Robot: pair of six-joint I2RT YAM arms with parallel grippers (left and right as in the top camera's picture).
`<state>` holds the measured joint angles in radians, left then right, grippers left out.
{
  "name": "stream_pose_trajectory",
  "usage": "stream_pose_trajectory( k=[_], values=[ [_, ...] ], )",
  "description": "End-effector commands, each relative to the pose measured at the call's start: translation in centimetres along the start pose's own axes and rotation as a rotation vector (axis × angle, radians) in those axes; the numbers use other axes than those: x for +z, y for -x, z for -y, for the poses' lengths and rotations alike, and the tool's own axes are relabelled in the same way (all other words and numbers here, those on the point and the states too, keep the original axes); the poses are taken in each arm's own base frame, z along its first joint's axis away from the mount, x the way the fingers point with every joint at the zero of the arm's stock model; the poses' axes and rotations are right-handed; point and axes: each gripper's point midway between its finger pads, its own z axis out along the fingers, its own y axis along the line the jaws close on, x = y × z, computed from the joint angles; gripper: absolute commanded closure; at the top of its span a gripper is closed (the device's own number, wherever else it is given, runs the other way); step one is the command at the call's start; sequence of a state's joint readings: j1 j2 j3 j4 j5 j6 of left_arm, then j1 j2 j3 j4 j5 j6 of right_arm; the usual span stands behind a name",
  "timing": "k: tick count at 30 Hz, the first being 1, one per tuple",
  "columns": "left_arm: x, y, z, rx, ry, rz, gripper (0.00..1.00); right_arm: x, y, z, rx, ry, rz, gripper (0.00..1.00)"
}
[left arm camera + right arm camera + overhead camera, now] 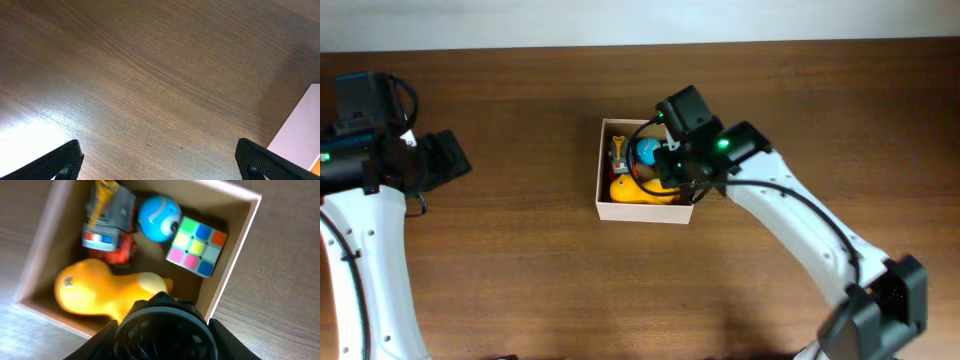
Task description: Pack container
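The container (640, 212) is a square white-walled box at the table's middle; it also shows in the right wrist view (235, 255). Inside lie a yellow duck (95, 292), a blue ball (159, 217), a colour cube (197, 245) and a red-grey toy vehicle (110, 225). My right gripper (682, 172) hangs over the box's right front corner, part open around a round black object (162, 325) held between its fingers (162, 347). My left gripper (445, 160) is open and empty over bare table at the far left (157, 160).
The box's white wall (300, 130) shows at the right edge of the left wrist view. The brown wooden table (520, 280) surrounds the box. A pale strip runs along the table's far edge (640, 20).
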<state>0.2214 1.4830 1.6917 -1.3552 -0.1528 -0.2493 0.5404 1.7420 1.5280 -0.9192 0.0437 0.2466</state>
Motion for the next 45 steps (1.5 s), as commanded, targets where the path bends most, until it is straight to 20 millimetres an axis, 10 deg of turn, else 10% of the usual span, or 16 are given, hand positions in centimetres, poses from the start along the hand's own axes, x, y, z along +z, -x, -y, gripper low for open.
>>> stream_pose_trajectory(
  k=[1,13,31,45],
  values=[
    [-0.3,0.2,-0.1,0.011,-0.004,0.009,0.01,2.1,-0.6,0.5,-0.009,-0.046,-0.048,0.52],
    [-0.3,0.2,-0.1,0.011,-0.004,0.009,0.01,0.1,0.0,-0.2,-0.021,-0.022,0.0,0.19],
    [-0.3,0.2,-0.1,0.011,-0.004,0.009,0.01,-18.5,2.1,2.4,0.03,-0.034,0.433,0.01],
    [-0.3,0.2,-0.1,0.011,-0.004,0.009,0.01,-26.7,-1.8,5.5,0.074,-0.089,0.59,0.01]
  ],
)
